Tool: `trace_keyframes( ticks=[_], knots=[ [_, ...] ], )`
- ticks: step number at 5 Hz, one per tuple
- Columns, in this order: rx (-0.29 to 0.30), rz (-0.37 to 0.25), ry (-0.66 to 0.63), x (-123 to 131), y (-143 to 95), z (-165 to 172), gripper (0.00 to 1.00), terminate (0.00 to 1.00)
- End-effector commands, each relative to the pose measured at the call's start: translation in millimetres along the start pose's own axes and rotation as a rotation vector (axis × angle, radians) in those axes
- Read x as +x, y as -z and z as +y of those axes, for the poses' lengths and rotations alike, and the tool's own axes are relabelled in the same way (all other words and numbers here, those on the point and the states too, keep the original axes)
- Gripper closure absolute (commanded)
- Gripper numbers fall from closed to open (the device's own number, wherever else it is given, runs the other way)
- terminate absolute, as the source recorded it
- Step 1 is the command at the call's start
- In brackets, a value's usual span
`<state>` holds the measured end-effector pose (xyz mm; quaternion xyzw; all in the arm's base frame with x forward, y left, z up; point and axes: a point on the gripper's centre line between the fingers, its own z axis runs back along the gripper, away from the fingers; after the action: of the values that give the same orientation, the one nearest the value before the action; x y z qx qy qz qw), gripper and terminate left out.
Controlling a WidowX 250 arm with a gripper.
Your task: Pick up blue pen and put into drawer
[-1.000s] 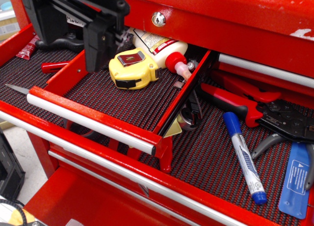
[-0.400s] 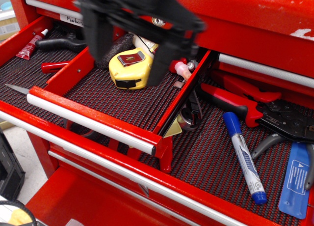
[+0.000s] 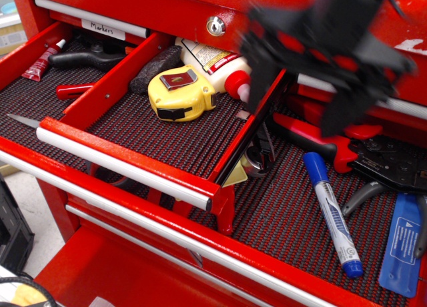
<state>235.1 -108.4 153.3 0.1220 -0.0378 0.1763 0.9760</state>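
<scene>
While the claw hangs blurred above the right side, fingers spread wide and carrying nothing, the blue pen lies untouched on the mesh of the full-width drawer, near right, cap pointing far. Drawer stands open to its left, holding a tape measure and glue bottle. Risk: red-handled pliers lie just beside the cap; a descent too far back could strike them, or the round barrel could roll from the fingers.

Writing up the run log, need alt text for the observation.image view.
A motion-blurred black gripper hangs above the blue pen, which lies on the wide lower drawer's mesh liner. To its left, the narrow red drawer stands open, holding a yellow tape measure.
</scene>
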Motion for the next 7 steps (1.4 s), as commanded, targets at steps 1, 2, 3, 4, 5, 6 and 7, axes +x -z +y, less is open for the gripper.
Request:
trace_keyframes(
  ticks=[1,2,3,4,5,6,7],
  knots=[
    [-0.102,-0.032,-0.146,16.0,24.9,-43.2,0.00,0.00],
    [-0.150,-0.015,-0.177,11.1,36.9,-61.6,0.00,0.00],
    [-0.173,-0.007,-0.203,5.1,52.9,-73.3,0.00,0.00],
    [-0.164,-0.040,-0.223,1.0,74.1,-75.7,0.00,0.00],
    [-0.154,-0.074,-0.212,-1.7,96.9,-76.1,0.00,0.00],
    [-0.159,-0.080,-0.204,-4.0,106.4,-73.6,0.00,0.00],
    [-0.165,-0.071,-0.232,-4.9,111.1,-76.5,1.00,0.00]
  ],
)
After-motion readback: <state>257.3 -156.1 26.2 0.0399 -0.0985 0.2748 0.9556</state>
